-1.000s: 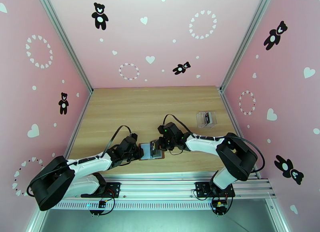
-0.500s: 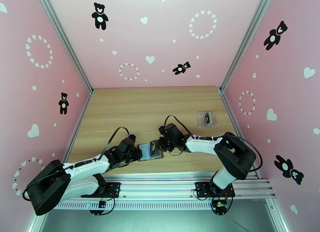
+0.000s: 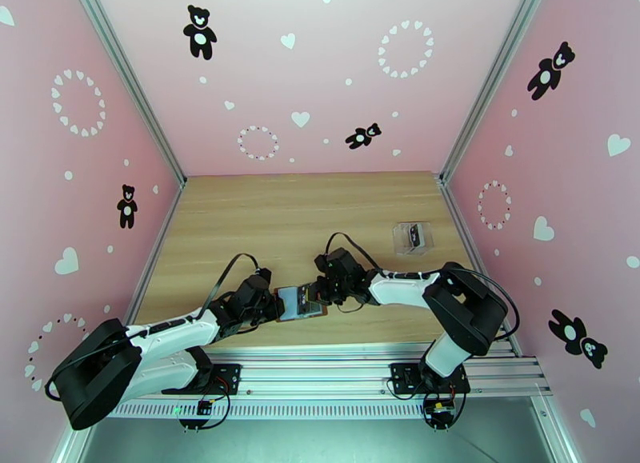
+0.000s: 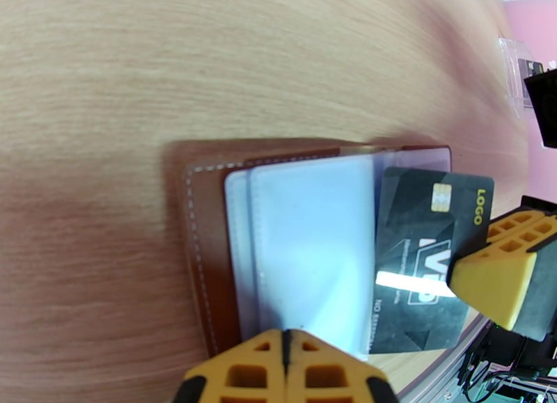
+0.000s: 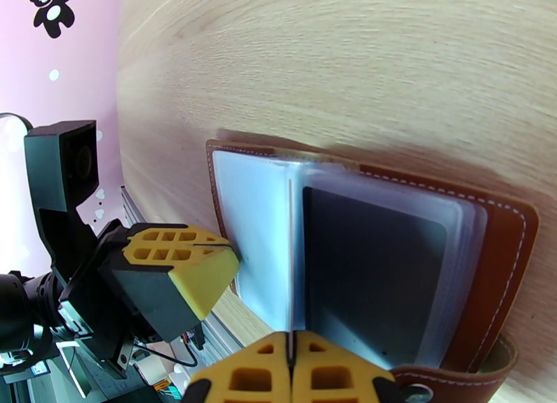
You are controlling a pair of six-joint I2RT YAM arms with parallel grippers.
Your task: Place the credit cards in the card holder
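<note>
**Inspector:** Setting first. Pink walls (image 3: 320,81) printed with bears and hearts enclose a pale wooden desk (image 3: 240,217). Where is the work?

**Assessor:** At the near edge, between the arms. The card holder (image 4: 203,258) lies open and flat, brown leather underneath, see-through pockets (image 4: 313,244) uppermost. One black credit card (image 4: 418,251), chip and pale print showing, lies at its right side. Its leading edge is tucked beneath a pocket.

**Inspector:** End effectors?

**Assessor:** The left end effector (image 4: 284,343) is fully closed, pinching the edge of a pale leaf (image 5: 254,237), apparently to steady it. The right end effector (image 5: 289,347) is likewise closed, nipping the card's outer corner.

**Inspector:** Any change over the last second?

**Assessor:** Yes. From above, the right end effector has crept leftward toward the holder, the card with it. The left arm's elbow has shifted and the holder has moved slightly left. I judge the card is being fed in. Insertion is begun, with most of the card still exposed.

**Inspector:** Contents?

**Assessor:** The pinched leaf looks empty. From the right wrist, a dark rectangle (image 5: 376,272) shows behind the right-hand pockets; whether it is the same card I cannot tell. A clear plastic box (image 3: 413,237) stands well apart toward the far right. Something dark is inside, too small to identify.
</note>
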